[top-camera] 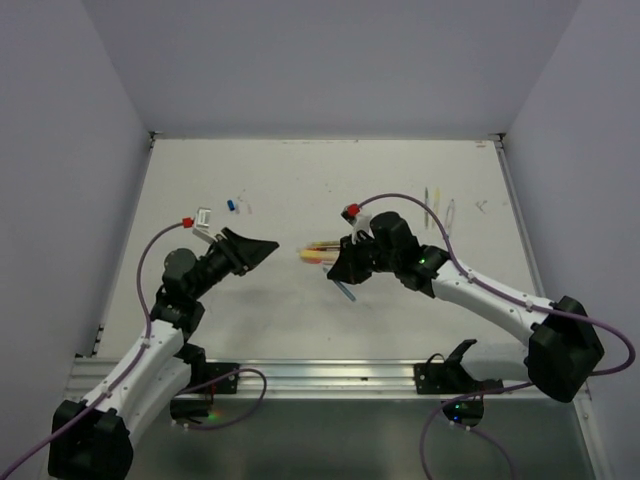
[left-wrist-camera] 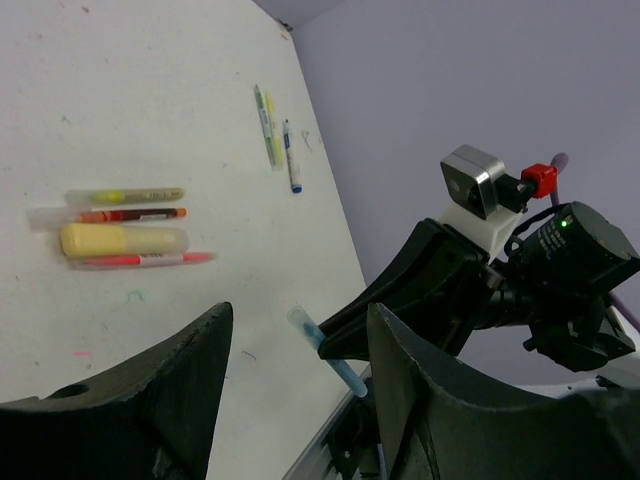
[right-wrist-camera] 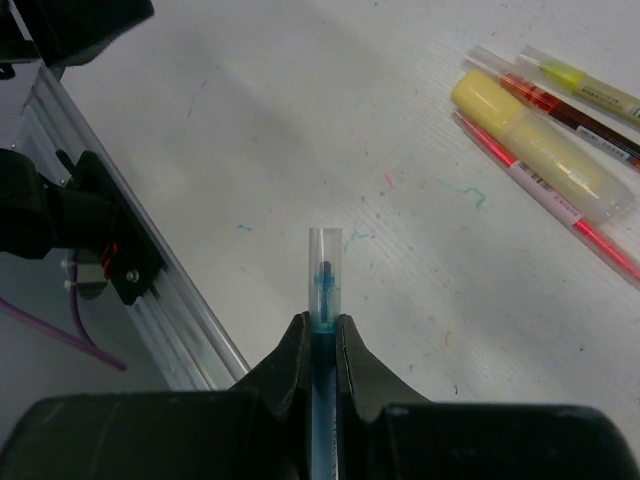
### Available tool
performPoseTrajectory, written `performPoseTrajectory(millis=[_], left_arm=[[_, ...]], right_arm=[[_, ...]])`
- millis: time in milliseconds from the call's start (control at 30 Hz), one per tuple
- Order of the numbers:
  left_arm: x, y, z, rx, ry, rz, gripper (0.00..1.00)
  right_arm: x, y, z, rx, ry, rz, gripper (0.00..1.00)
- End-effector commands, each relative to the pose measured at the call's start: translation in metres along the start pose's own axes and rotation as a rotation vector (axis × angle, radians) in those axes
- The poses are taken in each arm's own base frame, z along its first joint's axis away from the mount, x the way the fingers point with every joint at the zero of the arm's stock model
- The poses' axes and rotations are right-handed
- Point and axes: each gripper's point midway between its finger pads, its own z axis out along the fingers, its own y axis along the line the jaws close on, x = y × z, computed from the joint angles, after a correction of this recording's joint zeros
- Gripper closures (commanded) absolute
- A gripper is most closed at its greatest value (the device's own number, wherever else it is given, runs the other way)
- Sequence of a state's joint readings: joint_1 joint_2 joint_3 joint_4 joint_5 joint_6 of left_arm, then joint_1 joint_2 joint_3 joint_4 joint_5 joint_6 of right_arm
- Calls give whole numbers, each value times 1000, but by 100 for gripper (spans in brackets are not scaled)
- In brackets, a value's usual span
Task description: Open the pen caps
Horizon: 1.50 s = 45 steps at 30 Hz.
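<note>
The right gripper [right-wrist-camera: 322,335] is clenched on a thin translucent blue pen [top-camera: 348,292], held above the middle of the white surface [right-wrist-camera: 300,120]. The pen's clear plastic cap [right-wrist-camera: 324,265] is still on and sticks out past the fingertips. Just beyond it, four pens lie side by side on the surface: a thick pale-yellow highlighter [right-wrist-camera: 540,145], a slim pink pen [right-wrist-camera: 540,185], a red pen [right-wrist-camera: 545,100] and a yellow-green pen [right-wrist-camera: 565,75]. The left gripper [top-camera: 262,250] is released and grasps nothing, facing the right gripper from the left-edge side. A small blue cap [top-camera: 231,203] lies towards the far left corner. Three more thin pens [left-wrist-camera: 272,135] lie near the far right corner.
</note>
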<state>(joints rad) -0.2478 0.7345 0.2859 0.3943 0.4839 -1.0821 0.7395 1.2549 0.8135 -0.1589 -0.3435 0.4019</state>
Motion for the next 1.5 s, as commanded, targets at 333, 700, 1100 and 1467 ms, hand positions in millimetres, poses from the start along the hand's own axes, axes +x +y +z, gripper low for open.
performPoseTrajectory(millis=[333,700,1100,1467], left_arm=[[30,-32,23,52,73,-46,41],[45,-57,46,107,70,-59,41],[54,-53,59,101,98,-65,49],[54,-54,62,109,100,-67,86]], right_arm=[[-61,50,-21,-159,-200,-26,100],[-63,57,-16,-202,-174,-33,100],[-57,56,-6,-225,-172,-23,100],[-52,54,2,-215,-155,-23,100]])
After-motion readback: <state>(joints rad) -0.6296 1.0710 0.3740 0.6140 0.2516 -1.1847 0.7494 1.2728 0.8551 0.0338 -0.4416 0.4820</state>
